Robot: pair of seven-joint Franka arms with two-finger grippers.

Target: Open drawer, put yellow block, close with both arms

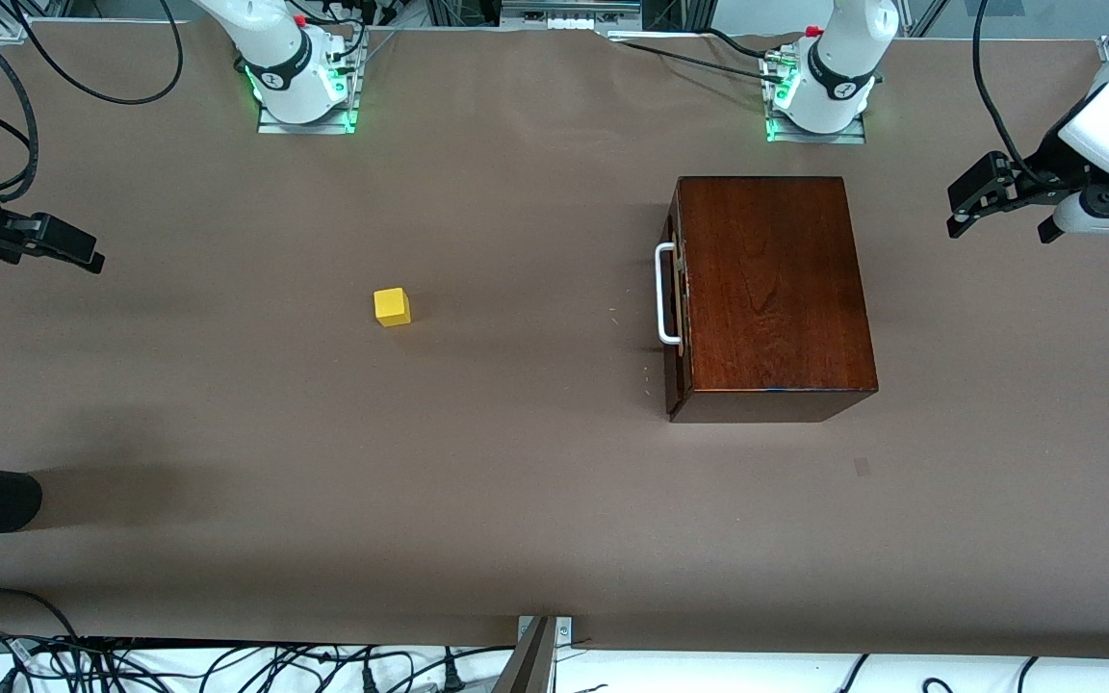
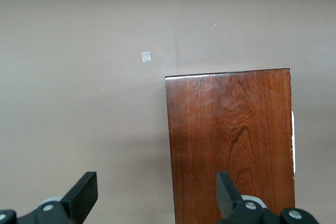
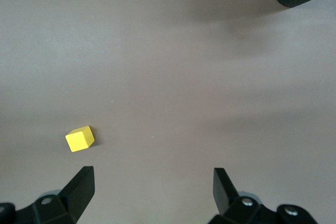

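**Both arms wait wide, drawer shut, block out on the table**

Since nothing has been touched yet, you have both arms parked at the frame edges. The left pincer (image 1: 967,207) hangs spread and empty at the upper right of the front view, over the table near the wooden box (image 1: 771,289). The right pincer (image 1: 83,252), likewise spread and empty, hangs at the upper left edge. The drawer (image 1: 673,308) sits fully shut, its white bar handle (image 1: 665,294) facing the yellow block (image 1: 392,307), which lies well apart at frame centre-left. The table (image 1: 516,481) wears plain brown covering; cables crowd the bottom edge.
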